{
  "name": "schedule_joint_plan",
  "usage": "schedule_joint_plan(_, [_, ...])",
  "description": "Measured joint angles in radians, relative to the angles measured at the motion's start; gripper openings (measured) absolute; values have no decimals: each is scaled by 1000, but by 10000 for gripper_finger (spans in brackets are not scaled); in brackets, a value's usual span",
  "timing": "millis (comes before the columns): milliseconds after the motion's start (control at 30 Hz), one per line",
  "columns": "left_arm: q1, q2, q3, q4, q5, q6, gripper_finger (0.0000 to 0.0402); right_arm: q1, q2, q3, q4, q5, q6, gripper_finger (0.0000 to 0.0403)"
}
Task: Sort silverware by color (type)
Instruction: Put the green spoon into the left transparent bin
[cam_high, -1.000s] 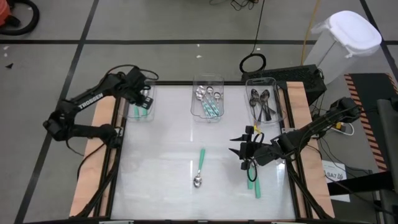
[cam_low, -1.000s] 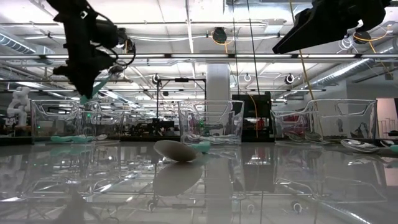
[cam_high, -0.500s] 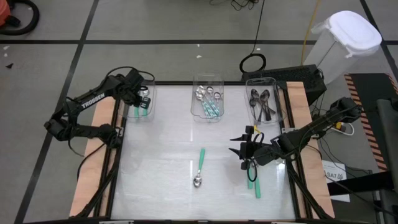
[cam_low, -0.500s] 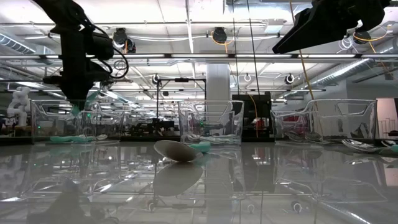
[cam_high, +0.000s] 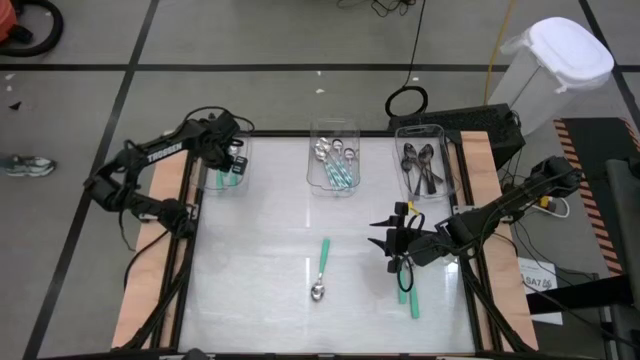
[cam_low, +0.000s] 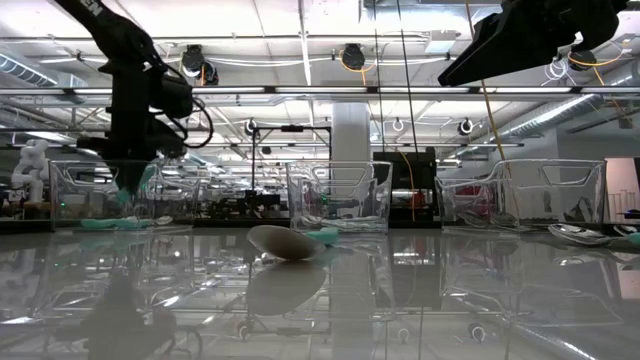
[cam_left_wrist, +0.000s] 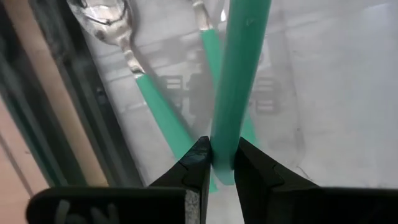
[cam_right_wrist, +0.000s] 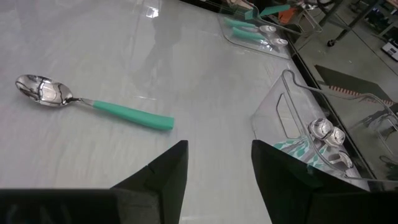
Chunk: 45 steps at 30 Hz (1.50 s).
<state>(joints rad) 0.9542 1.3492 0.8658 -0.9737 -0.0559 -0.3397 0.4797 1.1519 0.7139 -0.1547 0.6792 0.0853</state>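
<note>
Over the left bin (cam_high: 228, 165), the left gripper (cam_left_wrist: 222, 163) is pinching the end of a teal spoon handle (cam_left_wrist: 239, 81) between its fingertips, with more teal spoons (cam_left_wrist: 155, 102) lying in the bin below it. Near the table's right side, the right gripper (cam_high: 385, 241) is hovering with its fingers spread and nothing in them. One teal spoon (cam_high: 321, 268) is lying mid-table, two more under the right arm.

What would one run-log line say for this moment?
left pincer: holding teal-handled spoon over left bin | right pincer: open, waiting above table
</note>
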Motion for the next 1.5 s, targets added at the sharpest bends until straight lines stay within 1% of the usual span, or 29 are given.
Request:
schedule_joint_plan(267, [-1,6,0,0,-42,-10,58,0,0,0,0,0,-4,171])
schedule_joint_plan(600, [-1,6,0,-1,-43,-28,60,0,0,0,0,0,-3,171])
schedule_joint_plan(900, [-1,6,0,-2,-45,-46,108,0,0,0,0,0,-3,171])
schedule_joint_plan(1067, [-9,6,0,-2,-45,-37,112,0,0,0,0,0,-4,171])
schedule_joint_plan(1267, [-73,5,37,-5,-46,-34,113,0,0,0,0,0,-11,171])
schedule_joint_plan(1500, [-215,4,154,-16,-51,-45,113,0,0,0,0,0,-19,171])
